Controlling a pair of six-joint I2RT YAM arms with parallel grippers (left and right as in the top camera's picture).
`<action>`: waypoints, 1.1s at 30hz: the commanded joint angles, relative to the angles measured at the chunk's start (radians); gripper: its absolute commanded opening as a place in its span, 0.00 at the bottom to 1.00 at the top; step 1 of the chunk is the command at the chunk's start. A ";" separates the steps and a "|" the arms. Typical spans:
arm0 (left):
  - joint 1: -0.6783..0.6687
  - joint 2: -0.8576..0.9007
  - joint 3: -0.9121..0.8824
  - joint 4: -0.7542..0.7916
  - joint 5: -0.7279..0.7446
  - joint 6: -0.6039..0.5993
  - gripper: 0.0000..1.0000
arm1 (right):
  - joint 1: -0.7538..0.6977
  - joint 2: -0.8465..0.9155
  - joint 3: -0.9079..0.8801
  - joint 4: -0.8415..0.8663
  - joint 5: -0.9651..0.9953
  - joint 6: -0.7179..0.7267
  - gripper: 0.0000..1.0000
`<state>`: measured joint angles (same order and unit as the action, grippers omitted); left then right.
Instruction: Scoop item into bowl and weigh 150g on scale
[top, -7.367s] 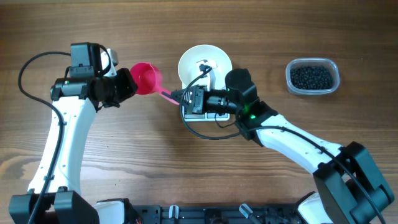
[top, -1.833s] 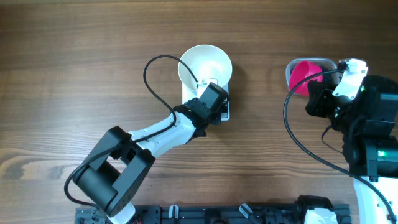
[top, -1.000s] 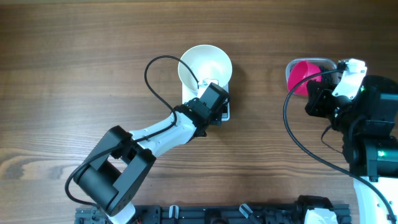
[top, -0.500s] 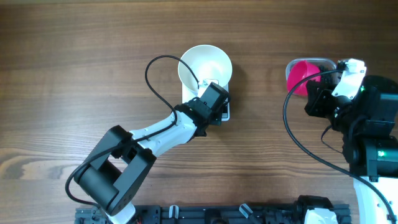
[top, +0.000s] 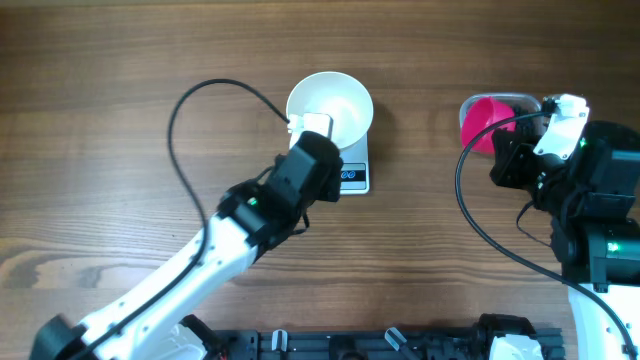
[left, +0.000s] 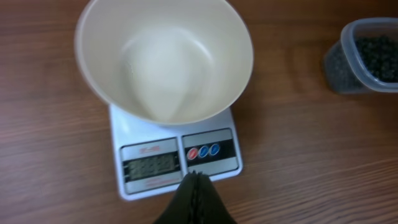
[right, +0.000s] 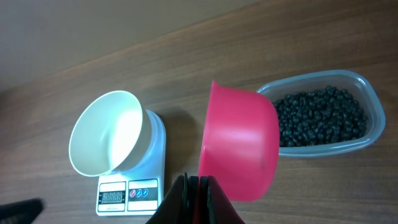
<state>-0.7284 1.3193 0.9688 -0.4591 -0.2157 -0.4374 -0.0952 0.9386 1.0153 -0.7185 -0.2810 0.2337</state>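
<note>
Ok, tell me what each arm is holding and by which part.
The right fingers pinch the pink scoop by its handle. The left fingers are shut on nothing, near the scale.

bowl (top: 345, 98): one, sitting on the scale (top: 356, 178)
scale: one
scoop (top: 484, 122): one, hovering right of the scale
tub (right: 372, 121): one, sitting right of the scale
beans (right: 320, 115): many, uncounted

The left arm (top: 215, 250) stretches diagonally from the near left toward the middle of the scene, with its wrist tipped downward. The left pincer (left: 196, 184) is pressed fully together, its fingers touching and nothing between them. The right arm (top: 600, 235) stands folded at the right edge, its forearm pointing left. The right pincer (right: 198, 185) is clamped on the handle of a pink scoop (right: 239, 146), which is tipped on its side.
</note>
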 joint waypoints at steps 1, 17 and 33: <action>0.013 -0.090 -0.006 -0.140 -0.113 0.030 0.04 | -0.003 0.000 -0.002 0.000 -0.017 0.004 0.04; 0.210 -0.228 -0.004 -0.294 0.164 0.408 0.04 | -0.003 0.000 -0.002 -0.027 -0.017 -0.025 0.04; 0.310 -0.287 0.152 -0.445 0.317 0.565 0.05 | -0.003 0.000 -0.002 -0.039 -0.017 -0.032 0.04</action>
<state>-0.4232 1.0378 1.1061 -0.8989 0.0723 0.0982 -0.0952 0.9390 1.0153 -0.7567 -0.2817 0.2245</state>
